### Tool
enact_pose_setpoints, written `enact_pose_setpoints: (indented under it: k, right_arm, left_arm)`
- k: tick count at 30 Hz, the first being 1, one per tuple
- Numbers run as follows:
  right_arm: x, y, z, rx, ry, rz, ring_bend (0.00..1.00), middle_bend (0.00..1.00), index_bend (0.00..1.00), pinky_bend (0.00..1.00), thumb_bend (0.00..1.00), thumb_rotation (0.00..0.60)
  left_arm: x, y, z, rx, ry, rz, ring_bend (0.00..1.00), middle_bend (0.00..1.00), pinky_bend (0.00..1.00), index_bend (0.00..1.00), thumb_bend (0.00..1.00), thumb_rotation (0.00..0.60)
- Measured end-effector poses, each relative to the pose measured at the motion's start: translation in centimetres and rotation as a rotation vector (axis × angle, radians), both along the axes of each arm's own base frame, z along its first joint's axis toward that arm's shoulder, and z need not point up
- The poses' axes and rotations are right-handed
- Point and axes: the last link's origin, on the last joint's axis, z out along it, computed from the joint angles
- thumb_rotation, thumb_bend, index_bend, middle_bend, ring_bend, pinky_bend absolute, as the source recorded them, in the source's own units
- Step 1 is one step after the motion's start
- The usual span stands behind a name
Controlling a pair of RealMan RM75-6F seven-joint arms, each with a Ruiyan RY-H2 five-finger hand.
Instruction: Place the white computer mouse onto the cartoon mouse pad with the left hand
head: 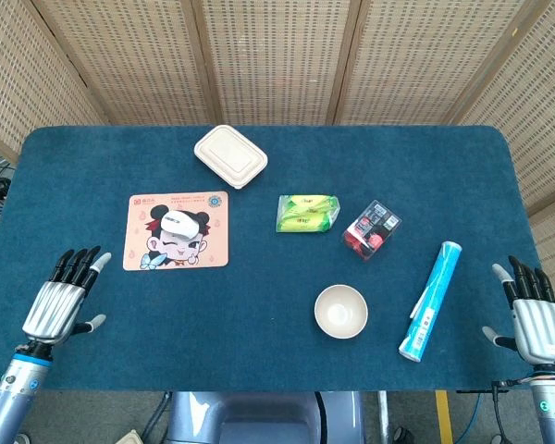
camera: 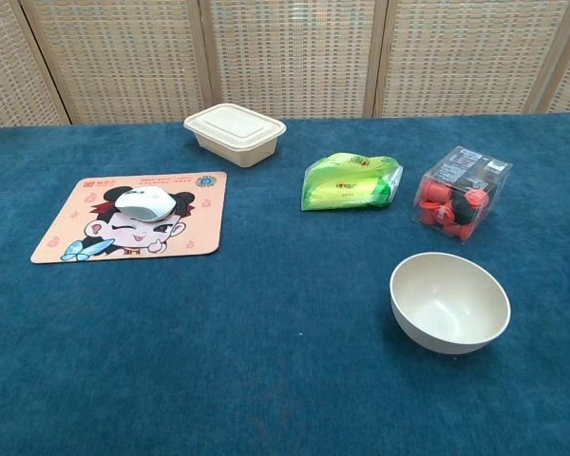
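The white computer mouse (head: 183,222) (camera: 145,202) lies on the cartoon mouse pad (head: 148,254) (camera: 185,237), over the character's head. My left hand (head: 60,301) hovers near the table's front left corner, well away from the pad, fingers apart and holding nothing. At the front right edge my right hand (head: 535,313) is spread and empty too. Neither hand shows in the chest view.
A beige lidded box (head: 230,155) (camera: 234,132) stands behind the pad. A green packet (head: 306,212) (camera: 351,181), a clear box of red items (head: 371,228) (camera: 461,193), a white bowl (head: 340,310) (camera: 449,301) and a blue tube (head: 431,299) lie to the right.
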Motion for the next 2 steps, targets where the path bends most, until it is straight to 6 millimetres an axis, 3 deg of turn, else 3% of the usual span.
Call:
enact_pose_setpoints:
  k: [2]
  right_arm:
    - [0.13,0.00,0.00,-0.001,0.000,0.007,0.00,0.00,0.10,0.00,0.05,0.600]
  left_arm:
    - [-0.29,-0.44,0.28,0.033,0.010,0.001,0.00,0.00,0.00,0.00,0.18,0.600]
